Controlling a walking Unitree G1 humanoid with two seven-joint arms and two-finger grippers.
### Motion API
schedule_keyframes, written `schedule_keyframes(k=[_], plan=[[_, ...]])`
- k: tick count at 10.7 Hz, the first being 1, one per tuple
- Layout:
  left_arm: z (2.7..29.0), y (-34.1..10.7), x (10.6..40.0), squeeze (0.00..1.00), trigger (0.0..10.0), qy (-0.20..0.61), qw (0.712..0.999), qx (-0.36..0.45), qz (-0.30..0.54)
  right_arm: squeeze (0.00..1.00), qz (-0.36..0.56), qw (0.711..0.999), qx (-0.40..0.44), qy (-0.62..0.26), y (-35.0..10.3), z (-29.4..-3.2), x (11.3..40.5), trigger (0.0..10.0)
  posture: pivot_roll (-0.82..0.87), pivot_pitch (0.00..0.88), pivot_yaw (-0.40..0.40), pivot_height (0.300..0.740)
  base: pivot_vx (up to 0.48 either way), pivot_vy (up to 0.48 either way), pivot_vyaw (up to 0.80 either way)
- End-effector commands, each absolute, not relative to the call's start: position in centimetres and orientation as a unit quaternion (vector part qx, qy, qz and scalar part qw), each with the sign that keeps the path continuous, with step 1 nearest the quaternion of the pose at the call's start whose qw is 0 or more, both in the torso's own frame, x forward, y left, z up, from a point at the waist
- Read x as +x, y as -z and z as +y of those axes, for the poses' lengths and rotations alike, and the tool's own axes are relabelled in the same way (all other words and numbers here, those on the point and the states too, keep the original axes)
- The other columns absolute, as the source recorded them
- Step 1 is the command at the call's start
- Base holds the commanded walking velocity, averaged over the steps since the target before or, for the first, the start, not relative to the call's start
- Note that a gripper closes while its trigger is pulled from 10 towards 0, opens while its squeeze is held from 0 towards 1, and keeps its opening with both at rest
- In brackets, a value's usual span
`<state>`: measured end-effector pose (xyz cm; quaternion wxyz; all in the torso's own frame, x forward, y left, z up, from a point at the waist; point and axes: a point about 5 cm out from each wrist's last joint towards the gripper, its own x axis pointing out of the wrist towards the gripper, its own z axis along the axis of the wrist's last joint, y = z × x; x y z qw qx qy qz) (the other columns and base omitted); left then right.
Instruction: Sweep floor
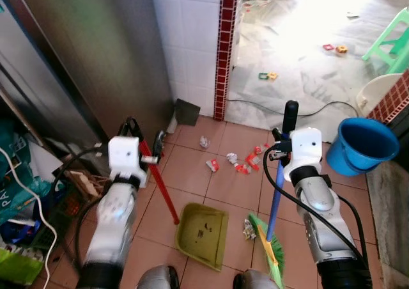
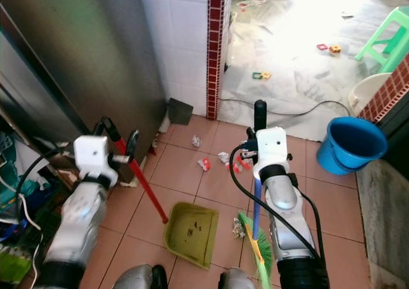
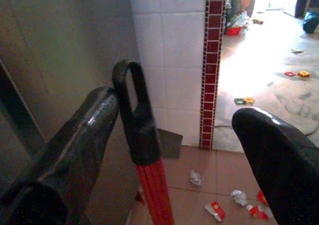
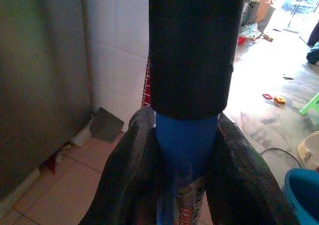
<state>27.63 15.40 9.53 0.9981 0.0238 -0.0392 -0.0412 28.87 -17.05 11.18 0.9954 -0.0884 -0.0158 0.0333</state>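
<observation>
The round blue plastic bucket (image 1: 364, 145) stood to my right; its contents could not be judged. The olive-green plastic dustpan (image 1: 204, 233) lay on the terracotta floor tiles (image 1: 192, 167), holding a few dark specks. My right gripper (image 4: 184, 155) was clamped on the blue broom handle with black grip (image 1: 278, 187), green bristles (image 1: 271, 247) on the floor. My left gripper (image 3: 184, 150) stood open around the dustpan's red handle (image 1: 163, 190), one finger (image 3: 79, 135) touching its black loop end. Red-and-white scraps of litter (image 1: 243, 162) lay ahead.

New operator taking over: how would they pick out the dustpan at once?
Find the red-tiled pillar, then come down the terracotta floor toward the robot. The dustpan lies flat between the arms: olive green, red handle, left of the green broom.
</observation>
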Motion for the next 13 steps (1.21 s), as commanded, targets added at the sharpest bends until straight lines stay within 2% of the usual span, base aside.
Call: schedule_keyframes(k=[1,4,5,6,8,12,13], plan=[[15.7,-10.5,27.4,1.0,10.0,0.039,0.998,0.019,-0.043,0.0,-0.036,0.995,-0.085,-0.042,-11.9,-16.7,29.3,10.0,-0.07,0.017,0.034,0.74,0.0,0.0,0.0],[17.3,-10.3,25.7,1.0,10.0,-0.004,0.999,0.036,0.011,0.0,-0.034,0.995,-0.086,-0.044,-11.8,-16.9,29.4,10.0,-0.05,0.015,0.029,0.74,0.0,0.0,0.0],[18.0,-9.4,24.6,0.66,10.0,-0.025,0.997,0.053,0.041,0.0,-0.033,0.995,-0.085,-0.044,-11.6,-16.8,29.4,10.0,-0.03,0.01,0.025,0.74,0.0,0.0,0.0],[17.8,-9.6,24.5,0.0,10.0,-0.026,0.997,0.056,0.047,0.0,-0.032,0.995,-0.084,-0.045,-11.5,-16.7,29.4,10.0,-0.03,0.008,0.022,0.74,0.0,0.0,0.0],[17.2,-9.9,24.4,0.0,10.0,-0.015,0.997,0.038,0.058,0.0,-0.027,0.995,-0.079,-0.046,-11.3,-16.6,29.5,10.0,-0.02,0.003,0.02,0.74,0.0,0.0,0.0],[16.3,-10.1,24.5,0.0,10.0,0.0,0.996,-0.004,0.085,0.0,-0.022,0.996,-0.077,-0.046,-10.9,-16.6,29.7,10.0,-0.02,0.003,0.018,0.74,0.0,0.0,-0.76],[16.3,-10.2,24.5,0.0,10.0,-0.005,0.996,0.024,0.081,0.0,-0.021,0.996,-0.077,-0.047,-10.9,-16.6,29.7,10.0,-0.02,0.002,0.016,0.74,0.0,0.0,-0.61]])
